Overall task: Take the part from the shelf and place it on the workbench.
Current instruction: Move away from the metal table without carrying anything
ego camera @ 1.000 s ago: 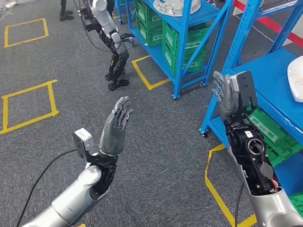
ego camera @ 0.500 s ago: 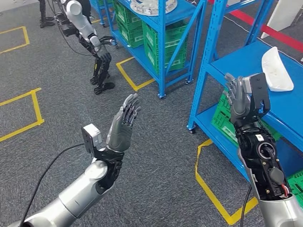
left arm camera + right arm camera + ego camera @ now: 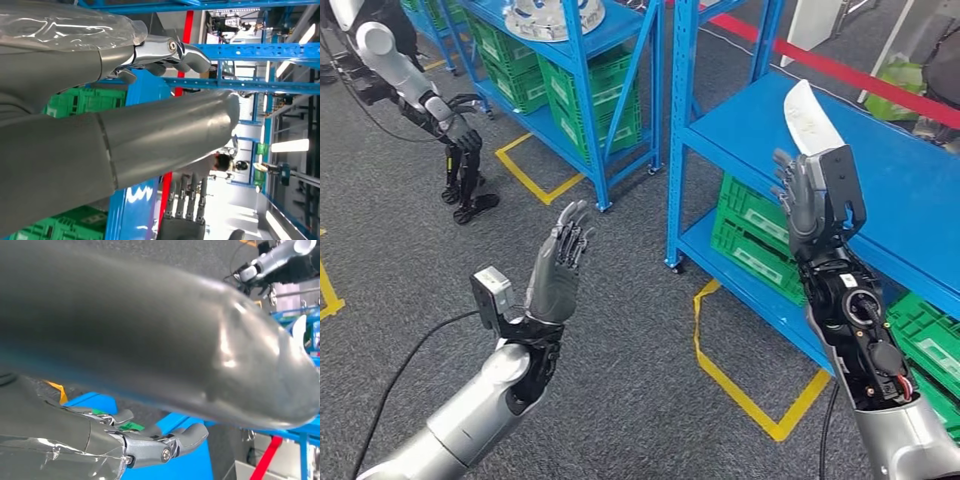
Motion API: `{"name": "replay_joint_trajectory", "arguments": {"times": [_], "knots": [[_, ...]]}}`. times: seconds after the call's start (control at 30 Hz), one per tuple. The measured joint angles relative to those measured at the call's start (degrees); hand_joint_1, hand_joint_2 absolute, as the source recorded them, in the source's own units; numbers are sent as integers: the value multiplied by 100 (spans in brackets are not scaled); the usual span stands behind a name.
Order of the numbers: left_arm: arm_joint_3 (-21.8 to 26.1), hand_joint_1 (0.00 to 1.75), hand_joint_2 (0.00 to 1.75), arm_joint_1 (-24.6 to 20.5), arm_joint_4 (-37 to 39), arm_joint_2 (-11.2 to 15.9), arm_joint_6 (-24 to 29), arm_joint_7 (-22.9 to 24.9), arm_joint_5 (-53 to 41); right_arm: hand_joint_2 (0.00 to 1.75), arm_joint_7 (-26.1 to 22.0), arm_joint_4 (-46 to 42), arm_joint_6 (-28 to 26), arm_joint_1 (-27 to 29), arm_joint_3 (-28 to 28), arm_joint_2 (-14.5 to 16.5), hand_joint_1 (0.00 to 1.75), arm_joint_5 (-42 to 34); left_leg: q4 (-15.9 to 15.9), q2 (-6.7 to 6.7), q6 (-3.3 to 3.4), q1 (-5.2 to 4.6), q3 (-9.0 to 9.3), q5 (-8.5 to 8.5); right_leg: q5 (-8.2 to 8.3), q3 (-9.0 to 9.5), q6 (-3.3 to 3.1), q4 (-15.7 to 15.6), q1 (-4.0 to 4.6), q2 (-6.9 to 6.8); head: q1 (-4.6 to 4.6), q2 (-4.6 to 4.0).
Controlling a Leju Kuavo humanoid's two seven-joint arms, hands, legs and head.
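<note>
Raising both empty hands, the left hand (image 3: pixel 560 268) at centre-left and right hand (image 3: pixel 797 200) at right spread their fingers wide. White part (image 3: pixel 810 118) lies on the blue shelf (image 3: pixel 909 190), upper right; green crates (image 3: pixel 754 235) sit beneath.

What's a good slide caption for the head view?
Both hands, left and right, raised open beside the blue shelf holding a white part.

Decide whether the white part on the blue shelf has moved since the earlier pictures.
No. The white part still lies on the blue shelf; both slid left together, so the camera turned.
</note>
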Motion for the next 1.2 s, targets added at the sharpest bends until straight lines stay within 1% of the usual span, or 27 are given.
{"name": "replay_joint_trajectory", "arguments": {"times": [0.07,0.1,0.13,0.17,0.2,0.23,0.27,0.33,0.37,0.4,0.43,0.5,0.53,0.6,0.67,0.7,0.73,0.77,0.8,0.83,0.9,0.93,1.0,1.03,1.07,1.13,1.2], "knots": [[7,0,0,28,-8,3,40,42,7,0,-49,19,0,-27,23,8,0,3,-122,146,3,34,58,55,-215,-134,35,286,33,-302,38,0],[14,0,0,59,-19,7,63,76,8,0,-67,29,5,-37,39,14,0,4,-151,218,4,35,73,68,-412,-271,45,620,37,-502,69,0],[21,0,0,104,-33,15,87,105,8,0,-75,38,10,-42,57,20,0,4,-158,287,11,34,75,68,-614,-438,65,1016,36,-631,101,0],[27,0,0,155,-49,26,113,133,9,0,-80,46,14,-34,71,23,0,4,-154,359,11,35,73,64,-750,-580,85,1362,24,-692,120,0],[32,0,0,205,-68,37,132,156,9,0,-81,54,14,-18,80,24,0,4,-146,427,6,38,70,57,-796,-649,108,1558,9,-727,147,0],[33,0,0,241,-85,46,150,174,8,0,-82,61,14,-4,84,24,0,4,-132,493,-6,44,67,45,-737,-620,130,1544,-8,-757,174,1],[34,0,0,262,-108,51,168,194,7,0,-83,66,14,6,87,24,0,4,-107,555,-24,54,65,26,-594,-488,152,1324,-24,-799,202,0],[35,0,0,278,-163,53,195,226,4,0,-86,66,17,17,90,24,0,8,-27,671,-84,70,63,-35,-306,-74,181,570,-24,-972,242,0],[39,0,0,282,-191,56,208,241,3,0,-88,68,22,19,93,27,0,12,14,718,-118,63,56,-65,-243,68,174,300,-6,-1104,272,0],[48,0,0,285,-216,61,218,252,2,0,-87,69,26,24,96,30,0,16,55,761,-150,48,44,-87,-231,135,136,155,4,-1178,307,1],[56,0,0,291,-237,67,235,267,2,0,-87,71,32,37,99,34,0,24,81,802,-176,27,32,-98,-262,118,85,152,14,-1205,319,1],[75,0,0,316,-303,84,263,298,7,0,-87,73,56,59,101,42,0,33,154,861,-221,19,4,-140,-224,82,-15,165,-14,-1095,292,1],[79,0,0,329,-339,91,273,312,10,0,-90,73,69,66,101,53,0,37,262,794,-248,34,-37,-225,-211,72,-45,162,-19,-1033,251,1],[84,0,0,354,-391,102,283,326,14,0,-93,73,87,65,101,77,0,39,798,541,-299,64,-272,-543,-181,65,-98,151,-22,-903,205,0],[86,0,0,397,-408,115,297,330,15,0,-94,73,91,69,103,95,0,39,1568,368,-307,71,-647,-859,-159,48,-134,144,-11,-761,159,0],[86,0,0,424,-414,126,304,332,16,0,-93,73,92,78,104,106,0,39,1814,336,-290,67,-789,-904,-150,39,-149,144,2,-675,133,-1],[86,0,0,445,-422,137,308,335,16,0,-93,73,93,87,106,116,0,39,1861,312,-258,62,-840,-851,-140,31,-162,143,19,-586,104,0],[86,0,0,455,-433,145,311,337,16,0,-92,73,95,95,107,125,0,39,1702,282,-211,48,-790,-708,-128,25,-172,141,38,-495,71,0],[86,0,0,449,-446,149,311,338,16,0,-91,73,96,99,108,131,0,39,1340,223,-150,29,-628,-508,-115,22,-176,136,51,-419,42,1],[89,0,0,438,-467,154,311,339,16,0,-92,72,96,98,108,138,0,39,910,94,-78,6,-417,-324,-101,19,-176,129,53,-354,28,1],[95,0,0,411,-510,164,311,338,16,0,-94,72,96,103,107,151,0,46,286,-88,36,-48,-100,-124,-70,5,-152,108,47,-218,7,0],[99,0,0,402,-525,170,312,338,16,0,-95,73,96,111,107,158,0,52,159,-120,68,-69,-34,-104,-54,-4,-128,92,37,-156,-4,0],[100,0,0,394,-543,165,312,341,16,0,-95,72,96,130,103,161,0,65,59,10,76,-64,11,-67,-17,-20,-72,58,37,-59,-47,0],[100,0,0,395,-553,157,312,342,16,0,-96,71,97,138,96,161,0,72,-11,70,66,-40,42,-32,-35,-39,-50,78,54,-107,-53,0],[99,0,0,395,-565,146,312,342,15,0,-96,70,97,137,88,161,0,81,-85,140,57,-14,74,8,-130,-99,-29,198,74,-229,-37,0],[99,0,0,406,-577,132,311,344,15,0,-97,64,99,140,79,164,0,96,-168,269,44,7,104,54,-507,-350,19,789,84,-553,19,0],[98,0,0,439,-579,132,311,349,16,0,-96,58,101,166,80,166,0,103,-169,403,45,16,92,57,-852,-638,82,1516,33,-709,70,0]]}}
